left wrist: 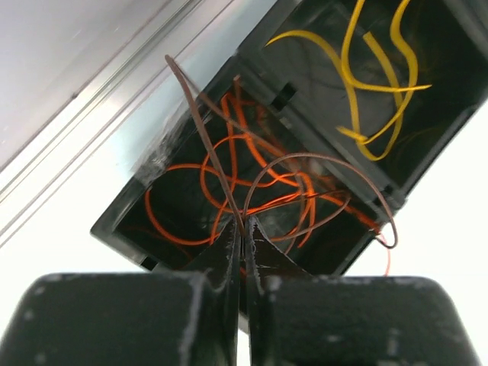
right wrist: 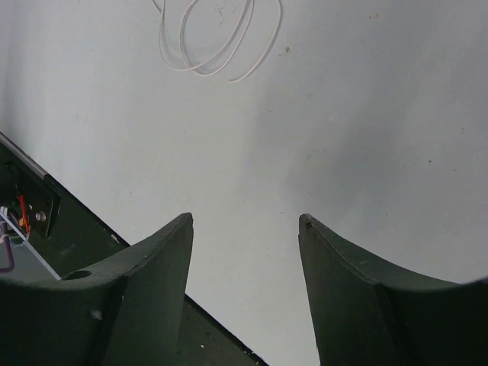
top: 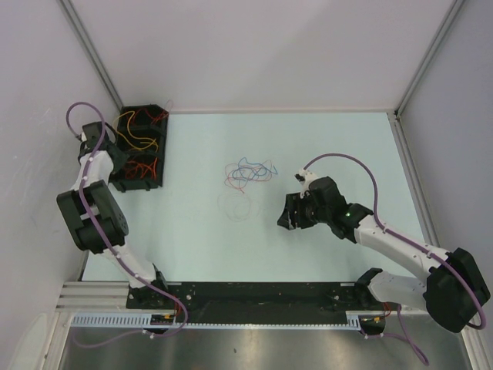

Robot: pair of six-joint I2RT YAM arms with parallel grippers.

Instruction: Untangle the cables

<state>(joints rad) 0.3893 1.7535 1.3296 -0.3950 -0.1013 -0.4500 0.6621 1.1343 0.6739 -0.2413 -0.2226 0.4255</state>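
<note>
A loose tangle of thin cables (top: 248, 171), red and blue, lies at the table's middle. A pale cable (top: 233, 205) lies in loops just in front of it and shows at the top of the right wrist view (right wrist: 206, 46). My left gripper (top: 119, 158) is over the black bin (top: 143, 148). In the left wrist view it (left wrist: 244, 223) is shut on a brown cable (left wrist: 191, 99) above a compartment of orange cables (left wrist: 301, 187). Yellow cables (left wrist: 381, 88) fill the adjoining compartment. My right gripper (top: 289, 218) (right wrist: 245, 219) is open and empty, low over the table, right of the pale cable.
The black bin (left wrist: 114, 229) with several compartments stands at the table's far left corner against the wall. A black rail (top: 254, 297) runs along the near edge between the arm bases. White walls enclose the back and sides.
</note>
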